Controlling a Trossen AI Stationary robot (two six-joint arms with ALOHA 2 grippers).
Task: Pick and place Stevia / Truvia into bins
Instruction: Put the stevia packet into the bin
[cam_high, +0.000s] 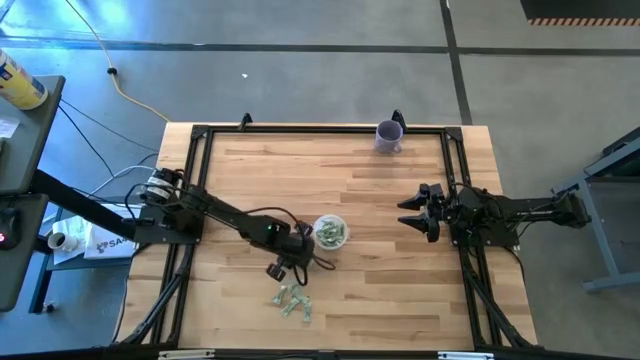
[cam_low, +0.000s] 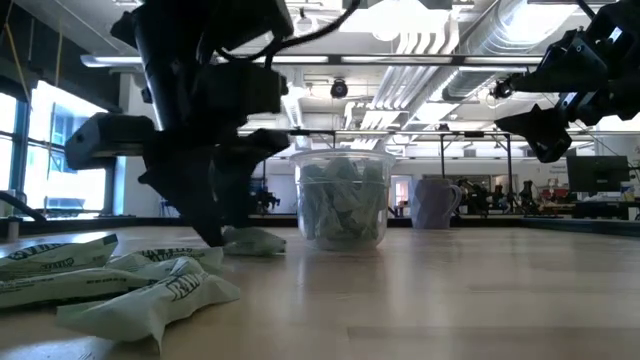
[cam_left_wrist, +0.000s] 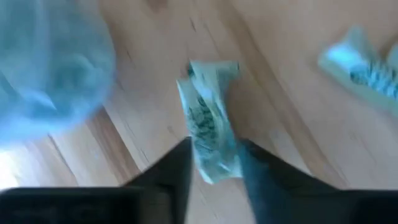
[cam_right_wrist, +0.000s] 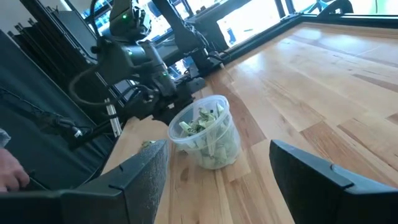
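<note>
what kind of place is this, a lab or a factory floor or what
Most likely a robotics lab or workshop in an open industrial hall. The butcher-block table stands on a bare concrete floor with loose cables, and the low view shows exposed ceiling ducts over desks with monitors.

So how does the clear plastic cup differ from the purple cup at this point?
The clear plastic cup holds a heap of pale green sachets; whether the opaque purple cup holds anything cannot be seen. The clear one stands mid-table beside the left pincer, the purple one alone at the far edge. Both stand upright on the wooden table.
</note>
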